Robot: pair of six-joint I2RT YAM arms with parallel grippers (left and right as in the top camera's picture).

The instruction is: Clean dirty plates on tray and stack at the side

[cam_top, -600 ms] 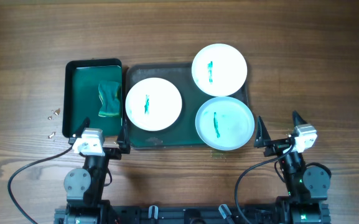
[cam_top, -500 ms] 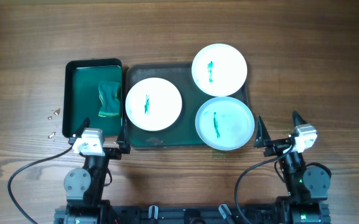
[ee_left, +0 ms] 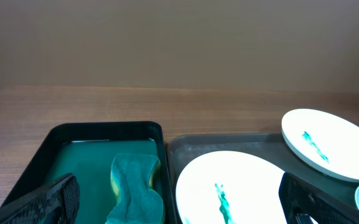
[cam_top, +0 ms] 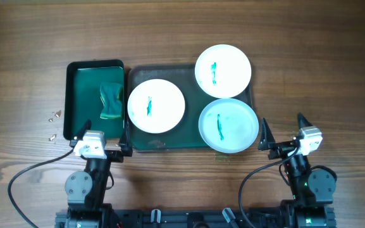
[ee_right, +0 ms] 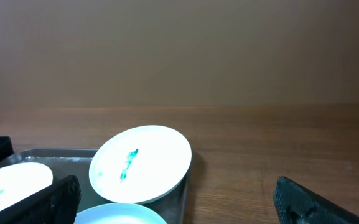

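Right now both arms sit folded back at the near edge of the tabletop (cam_top: pixel 30 50), wrists low and pointing toward the far side. The left claw (cam_top: pixel 104 132) is spread wide and holds nothing, with one fingertip over the near end of the small deep sponge tray (cam_top: pixel 81 88) and the other at the near left corner of the large tray (cam_top: pixel 169 144). The right claw (cam_top: pixel 282 126) is likewise spread wide and empty, hovering over bare wood just right of the large tray. All three plates lie on that dark green tray, each with a green streak at its centre. A white plate (cam_top: pixel 156 106) sits flat on the left half. A second white plate (cam_top: pixel 223 70) rests at the far right corner, overhanging the rim and looking slightly tilted in the right wrist view. A pale bluish plate (cam_top: pixel 229 125) sits at the near right, its edge past the tray's near rim and just beside the second white plate; whether they touch I cannot tell. Inside the sponge tray lies a green sponge (cam_top: pixel 111 101) against the right wall. A few small bits (cam_top: pixel 54 115) lie on the wood left of it.
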